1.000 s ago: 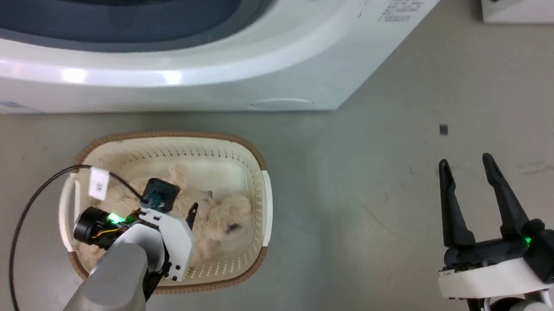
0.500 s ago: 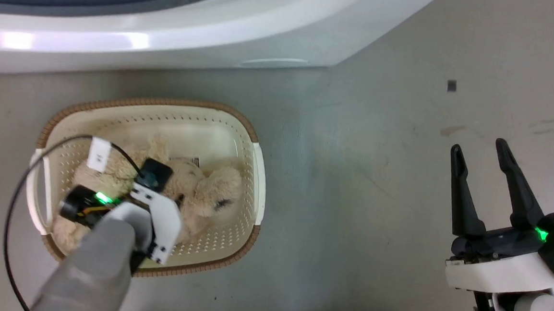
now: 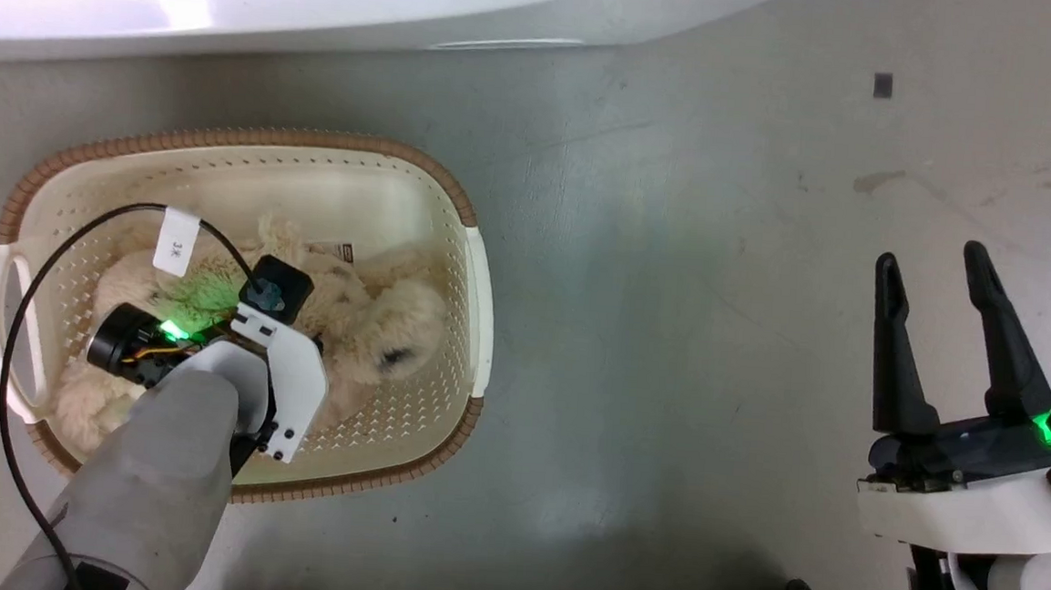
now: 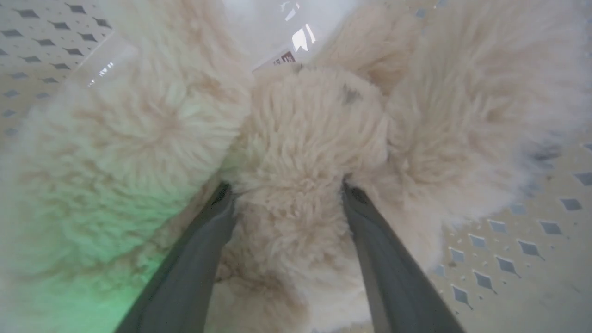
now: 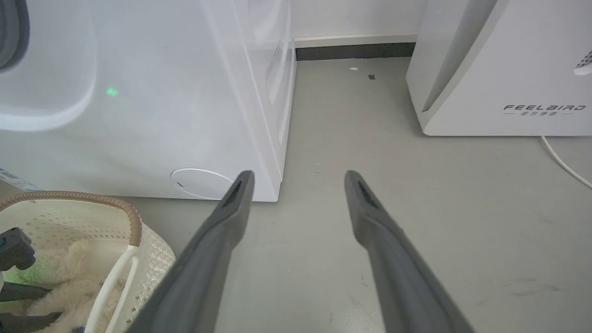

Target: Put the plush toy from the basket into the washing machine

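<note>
The plush toy (image 3: 378,322), shaggy and cream with a small dark spot, lies inside the cream basket (image 3: 243,136) on the floor. My left arm (image 3: 274,380) reaches down into the basket. In the left wrist view my left gripper (image 4: 286,192) is open, its two fingers pushed into the fur on either side of a thick part of the toy (image 4: 305,120). My right gripper (image 3: 931,256) hovers open over bare floor far to the right of the basket, holding nothing (image 5: 299,178). The white washing machine (image 3: 324,9) runs along the top edge, just behind the basket.
A black cable (image 3: 22,319) with a white tag loops over the basket's left side. In the right wrist view the washer's side (image 5: 138,115) stands left and the white FEELBIRD appliance (image 5: 499,69) right, grey floor between them. A white cord (image 5: 564,162) lies by it.
The head camera has tilted down, so the washer has slid partly out of the picture. My left gripper has sunk deeper into the toy's fur, hiding its fingertip. The right gripper stays open.
</note>
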Tool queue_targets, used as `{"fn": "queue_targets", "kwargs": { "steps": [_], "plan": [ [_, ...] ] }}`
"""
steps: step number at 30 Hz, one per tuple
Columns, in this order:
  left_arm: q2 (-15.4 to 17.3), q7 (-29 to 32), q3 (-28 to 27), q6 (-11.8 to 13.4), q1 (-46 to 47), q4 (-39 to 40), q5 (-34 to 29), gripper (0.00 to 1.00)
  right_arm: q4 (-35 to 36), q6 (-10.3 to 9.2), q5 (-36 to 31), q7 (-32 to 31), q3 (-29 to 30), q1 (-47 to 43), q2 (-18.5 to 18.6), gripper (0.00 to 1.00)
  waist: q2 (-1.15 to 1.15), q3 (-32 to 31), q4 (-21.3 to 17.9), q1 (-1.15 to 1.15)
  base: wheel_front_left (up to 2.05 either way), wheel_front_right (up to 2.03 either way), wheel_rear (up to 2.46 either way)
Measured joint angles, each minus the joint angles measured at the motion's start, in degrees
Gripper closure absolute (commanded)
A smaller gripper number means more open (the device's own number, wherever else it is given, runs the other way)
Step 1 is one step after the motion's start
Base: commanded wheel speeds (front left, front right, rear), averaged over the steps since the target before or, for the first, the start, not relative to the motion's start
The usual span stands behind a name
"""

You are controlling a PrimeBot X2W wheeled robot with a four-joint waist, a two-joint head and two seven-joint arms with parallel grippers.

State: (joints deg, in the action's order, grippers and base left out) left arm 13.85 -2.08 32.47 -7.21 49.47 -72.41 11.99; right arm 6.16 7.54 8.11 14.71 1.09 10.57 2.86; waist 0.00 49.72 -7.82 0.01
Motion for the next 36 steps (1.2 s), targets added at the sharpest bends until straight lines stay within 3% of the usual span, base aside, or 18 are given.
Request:
{"fn": "queue_targets", "kwargs": {
  "steps": [8,9,10,22,36],
  "plan": [
    [0.0,0.3,0.9,0.1,0.2,-0.4,0.4,0.0,0.9,0.0,0.0,0.0,0.0,0.0,0.0,0.0,0.0,1.2,-0.1,0.0,0.0,0.0,0.0],
    [0.0,0.5,0.9,0.1,0.2,-0.4,0.6,0.76,1.0,0.0,0.0,0.0,0.0,0.1,0.0,0.0,0.0,1.3,-0.1,0.0,0.0,0.0,0.0],
    [-0.1,0.6,0.9,0.1,0.1,-0.5,0.9,1.0,1.1,0.0,0.0,0.0,0.1,0.1,0.0,0.0,0.0,1.4,-0.1,-0.01,0.0,0.0,0.0],
    [-0.9,-1.3,1.1,0.0,-2.0,-1.2,4.4,1.0,0.5,0.0,-0.1,0.0,0.1,0.3,0.0,0.0,0.0,-1.7,0.3,-0.01,0.0,0.0,0.0],
    [-1.7,-9.6,0.4,0.0,-9.1,-1.5,7.7,1.0,-2.6,0.0,0.0,0.0,-1.2,0.5,0.0,0.0,0.0,-13.3,0.5,-0.01,0.0,0.0,0.0]
  ]
}}
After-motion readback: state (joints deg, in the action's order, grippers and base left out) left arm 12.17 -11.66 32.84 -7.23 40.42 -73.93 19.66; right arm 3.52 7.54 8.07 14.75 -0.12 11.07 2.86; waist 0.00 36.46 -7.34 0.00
